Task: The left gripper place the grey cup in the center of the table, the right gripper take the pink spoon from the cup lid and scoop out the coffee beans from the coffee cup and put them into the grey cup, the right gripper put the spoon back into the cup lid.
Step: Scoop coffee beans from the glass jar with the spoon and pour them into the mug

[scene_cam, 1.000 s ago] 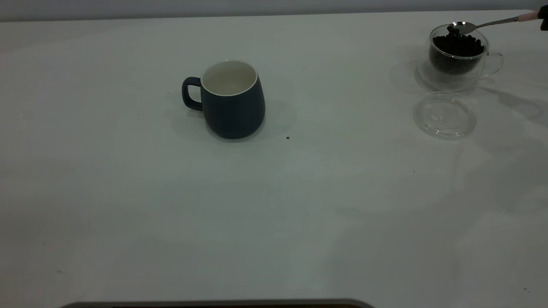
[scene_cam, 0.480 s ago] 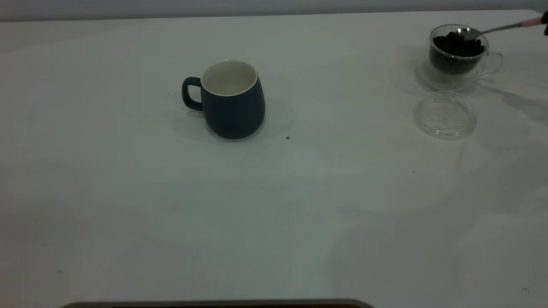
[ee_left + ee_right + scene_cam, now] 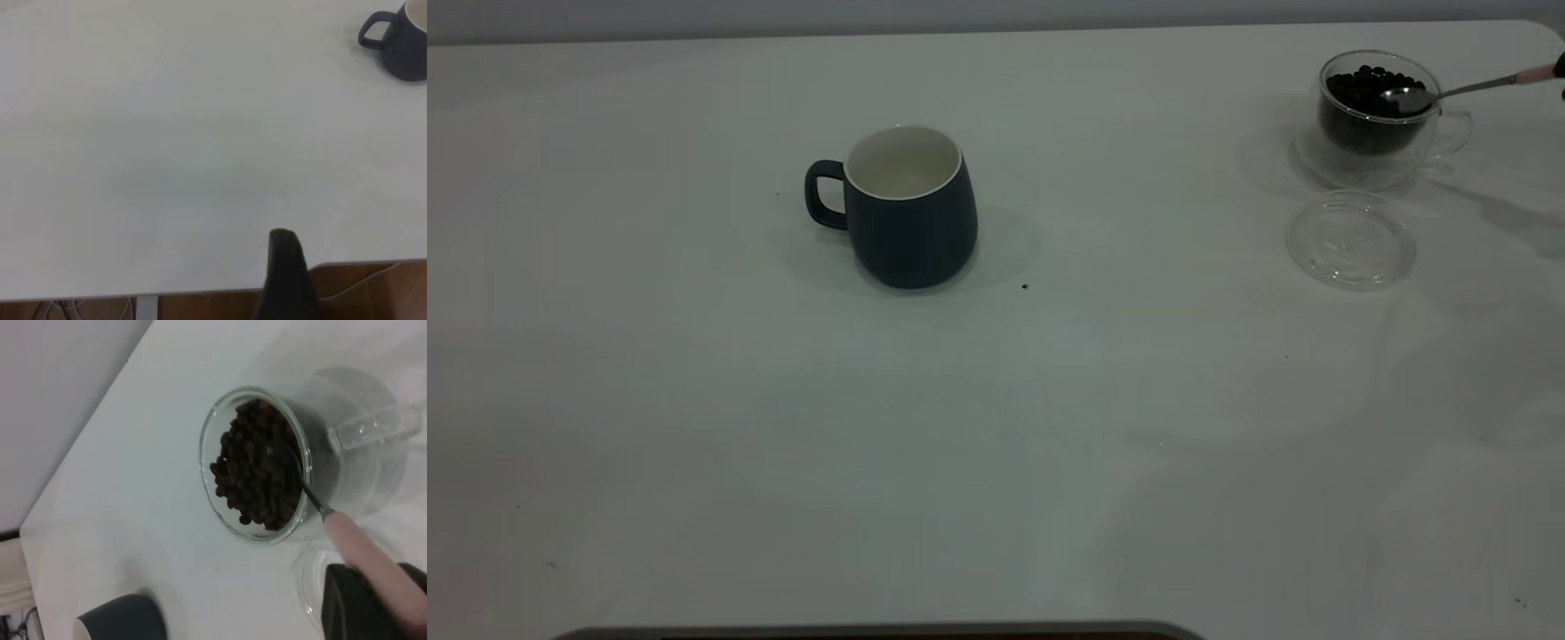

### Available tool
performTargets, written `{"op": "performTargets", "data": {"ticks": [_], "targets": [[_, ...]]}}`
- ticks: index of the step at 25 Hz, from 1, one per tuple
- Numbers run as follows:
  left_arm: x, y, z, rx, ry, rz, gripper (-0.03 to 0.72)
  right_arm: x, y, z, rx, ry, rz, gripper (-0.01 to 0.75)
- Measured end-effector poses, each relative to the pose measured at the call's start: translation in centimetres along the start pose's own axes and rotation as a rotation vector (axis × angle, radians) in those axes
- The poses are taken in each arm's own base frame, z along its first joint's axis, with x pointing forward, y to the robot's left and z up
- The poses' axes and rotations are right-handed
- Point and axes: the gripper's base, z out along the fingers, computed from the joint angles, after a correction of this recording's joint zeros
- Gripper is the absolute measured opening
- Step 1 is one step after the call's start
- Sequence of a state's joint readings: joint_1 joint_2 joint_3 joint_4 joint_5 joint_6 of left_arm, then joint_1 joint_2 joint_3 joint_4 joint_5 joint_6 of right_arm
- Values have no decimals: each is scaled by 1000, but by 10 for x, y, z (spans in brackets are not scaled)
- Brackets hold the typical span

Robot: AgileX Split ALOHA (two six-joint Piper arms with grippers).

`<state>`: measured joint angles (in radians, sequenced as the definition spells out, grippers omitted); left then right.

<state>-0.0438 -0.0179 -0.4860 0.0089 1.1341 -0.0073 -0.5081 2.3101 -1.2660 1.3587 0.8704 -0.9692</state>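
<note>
A dark grey mug (image 3: 911, 209) stands upright near the middle of the white table (image 3: 996, 427), its handle pointing to the view's left and its white inside bare. Far off at the back right sits a clear glass cup (image 3: 1380, 114) full of coffee beans (image 3: 1368, 89), with a spoon (image 3: 1449, 89) slanting in from the right edge, its metal bowl resting on the beans and its pink handle end held by a sliver of the right gripper (image 3: 1560, 67). Just in front of the glass cup, a round clear lid (image 3: 1351, 240) lies flat on the table, apart from it
</note>
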Motion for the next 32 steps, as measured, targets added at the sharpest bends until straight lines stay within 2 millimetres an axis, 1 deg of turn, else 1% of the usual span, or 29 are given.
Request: {"op": "performTargets", "data": {"ticks": [5, 17, 27, 32], "targets": [[0, 0, 0, 0, 0, 0, 588, 8, -4, 3, -17, -22, 34, 115], [0, 0, 0, 0, 0, 0, 588, 6, 0, 3, -61, -45, 79, 115], [0, 0, 0, 0, 0, 0, 588, 6, -1, 3, -50, -50, 88, 115], [0, 0, 0, 0, 0, 0, 588, 11, -5, 4, -39, -40, 104, 115]]}}
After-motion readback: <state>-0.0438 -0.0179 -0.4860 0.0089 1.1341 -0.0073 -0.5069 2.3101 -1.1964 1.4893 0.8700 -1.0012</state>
